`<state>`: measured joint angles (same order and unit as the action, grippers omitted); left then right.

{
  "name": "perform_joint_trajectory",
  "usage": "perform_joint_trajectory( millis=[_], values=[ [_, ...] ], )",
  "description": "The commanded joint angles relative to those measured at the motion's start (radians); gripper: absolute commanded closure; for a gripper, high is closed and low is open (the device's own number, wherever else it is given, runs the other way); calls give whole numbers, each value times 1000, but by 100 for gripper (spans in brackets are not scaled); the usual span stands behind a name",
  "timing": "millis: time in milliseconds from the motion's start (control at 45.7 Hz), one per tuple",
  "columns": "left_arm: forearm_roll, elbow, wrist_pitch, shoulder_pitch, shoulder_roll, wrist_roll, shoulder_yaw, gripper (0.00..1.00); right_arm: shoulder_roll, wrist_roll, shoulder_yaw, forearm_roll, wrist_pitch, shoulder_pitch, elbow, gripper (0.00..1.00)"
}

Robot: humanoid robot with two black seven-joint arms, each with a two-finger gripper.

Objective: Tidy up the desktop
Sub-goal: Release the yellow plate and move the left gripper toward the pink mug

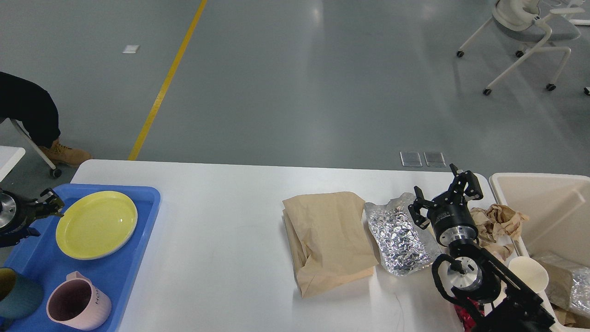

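Done: yellow plate lies flat on the blue tray, just right of the left tool; pink mug and a dark teal cup stand on the same tray, nearer the camera than that tool.
Left: brown paper bag and foil pouch lie on the tabletop, left of the right tool; crumpled paper sits just right of it, by the beige bin.
Left tool: grasping nothing, beside the plate's rim; fingers too small to tell their spread.
Right tool: released, fingers spread, empty, above the pouch's far right corner.
Judgement: dishes sorted, rubbish remains; about halfway.
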<state>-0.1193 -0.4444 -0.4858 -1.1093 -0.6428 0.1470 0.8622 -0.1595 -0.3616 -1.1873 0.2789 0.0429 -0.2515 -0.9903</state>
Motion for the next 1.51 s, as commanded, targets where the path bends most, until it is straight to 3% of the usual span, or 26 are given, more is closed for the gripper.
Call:
perform_joint_trajectory(
  millis=[0, 241, 350, 460, 591, 832, 985, 1291, 1357, 1488],
  values=[
    [4, -7, 15, -1, 2, 2, -23, 8, 0, 0, 0, 0, 0, 0, 1, 0],
    [6, -19, -25, -32, -11, 17, -74, 4, 0, 0, 0, 0, 0, 0, -1, 0],
    [3, -10, -8, -30, -14, -1, -91, 4, 0, 0, 0, 0, 0, 0, 1, 0],
    [-8, -5, -4, -14, -9, -3, -221, 4, 0, 0, 0, 0, 0, 0, 1, 0],
    [-11, 26, 19, 100, -12, -4, -529, 4, 0, 1, 0, 2, 0, 0, -1, 0],
    [-8, 26, 3, 350, 8, 11, -1408, 4, 0, 0, 0, 0, 0, 0, 1, 0],
    [-13, 30, 13, 402, 81, 5, -1738, 4, 0, 0, 0, 0, 0, 0, 1, 0],
    [-126, 33, 21, 442, 140, -7, -1973, 4, 0, 0, 0, 0, 0, 0, -1, 0],
    [-125, 33, 18, 445, 144, -42, -1974, 4, 0, 1, 0, 0, 0, 0, 1, 0],
    [-120, 32, 9, 465, 146, -161, -1964, 4, 0, 0, 0, 0, 0, 1, -1, 0]
  ],
)
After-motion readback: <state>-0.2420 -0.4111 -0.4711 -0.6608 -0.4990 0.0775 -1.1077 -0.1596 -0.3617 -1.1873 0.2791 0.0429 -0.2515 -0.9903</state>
